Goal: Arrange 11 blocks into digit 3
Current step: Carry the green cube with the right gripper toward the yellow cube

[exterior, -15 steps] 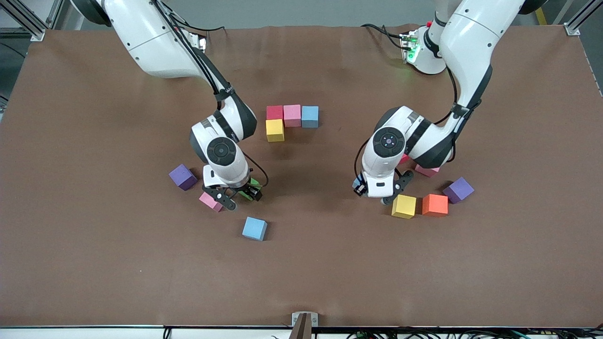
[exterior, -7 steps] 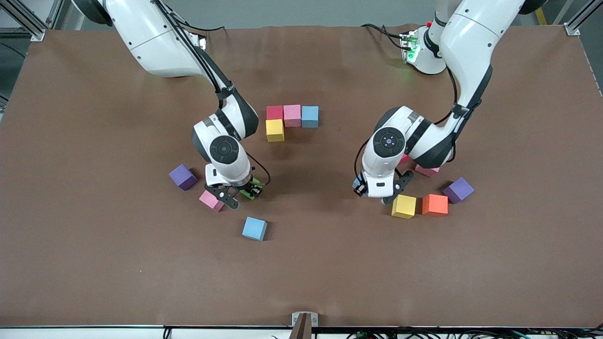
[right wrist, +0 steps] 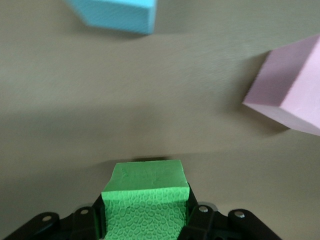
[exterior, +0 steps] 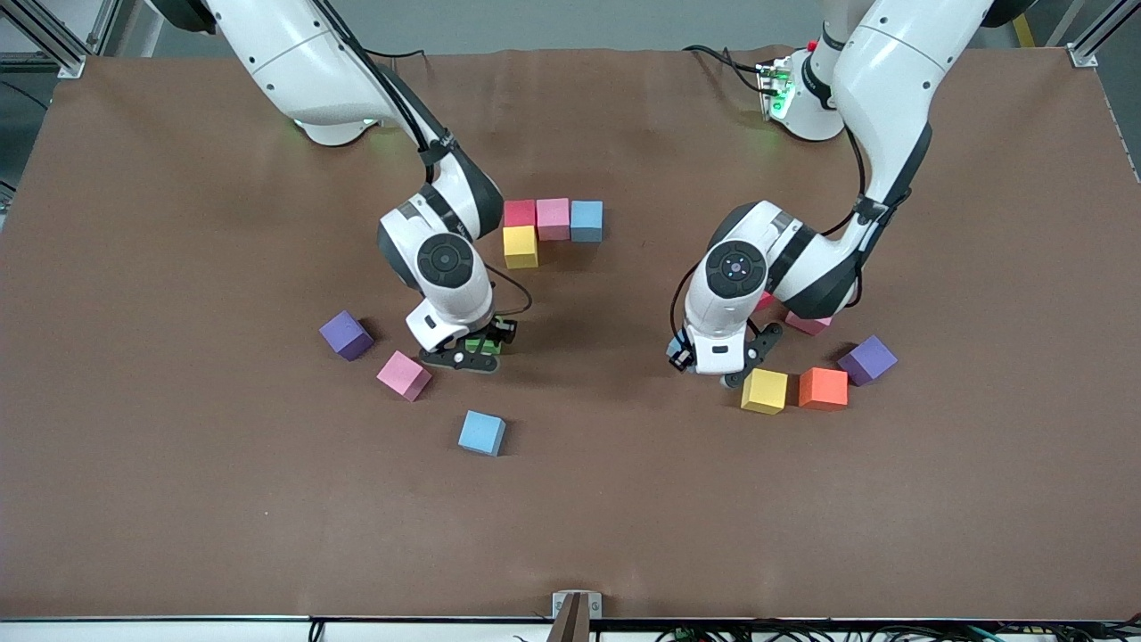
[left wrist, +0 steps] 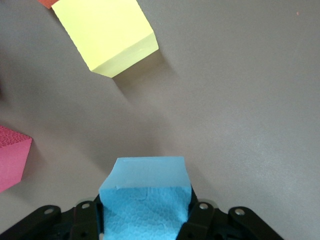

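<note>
Front view: my right gripper (exterior: 472, 352) was clamped on the green block (exterior: 482, 344), held just above the table near the pink block (exterior: 404, 375) and the loose blue block (exterior: 482, 432). The right wrist view confirmed the pinch: green foam sat squeezed between my jaws, with its shadow on the mat beneath it.

My left gripper (exterior: 713, 367) was low over the table toward the left arm's end, just beside the yellow block (exterior: 765, 390) and the orange block (exterior: 823, 387). The left wrist view showed its jaws pressed on a light blue block (left wrist: 145, 200).

The digit 3 (exterior: 552, 228) was only begun: a row of red, pink and blue blocks, with one yellow block touching the red one on the side nearer the front camera. Ten blocks were not yet placed, including the two in my jaws.

Step in hand, by my judgement: carrying the green block to the pattern. The next move called for squaring the block to the row and setting it flush against the yellow block on its nearer side without nudging the placed blocks. The purple block (exterior: 346, 335) beside the pink one was to be left alone.
</note>
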